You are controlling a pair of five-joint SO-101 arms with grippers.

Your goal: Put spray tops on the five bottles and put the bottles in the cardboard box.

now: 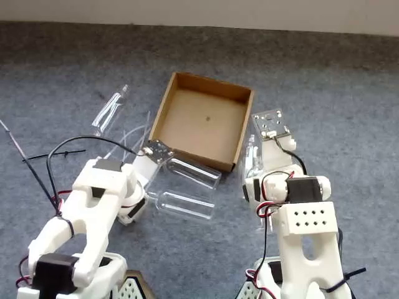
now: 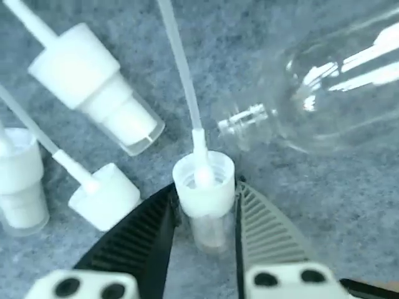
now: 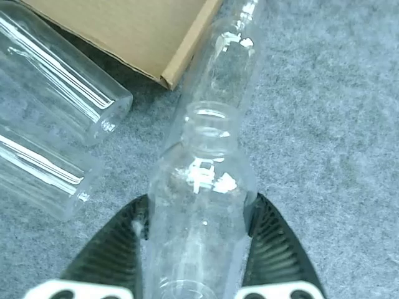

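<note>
Left pincer (image 2: 206,190): clenched on a white spray top (image 2: 204,177), one jaw on each side of its collar. Its dip tube (image 2: 181,68) points away from the wrist.
Loose spray tops (image 2: 93,78): three more lie on the grey counter (image 2: 349,205) just beside the gripped one, each with its tube attached.
Right pincer (image 3: 199,208): grasping a clear bottle (image 3: 202,180) around the body, with the open mouth pointing away from the wrist.
Second bottle (image 3: 234,50): lies just beyond the held bottle's mouth, alongside the box's wall.
Pair of bottles (image 1: 193,171): lie side by side on the counter between the two arms, just in front of the box's near corner.
Far bottle (image 1: 111,112): lies alone on the counter to the left of the box, apart from the others.
Cardboard box (image 1: 193,124): sits open side up in the middle of the counter, beyond both arms, its brown floor showing.
</note>
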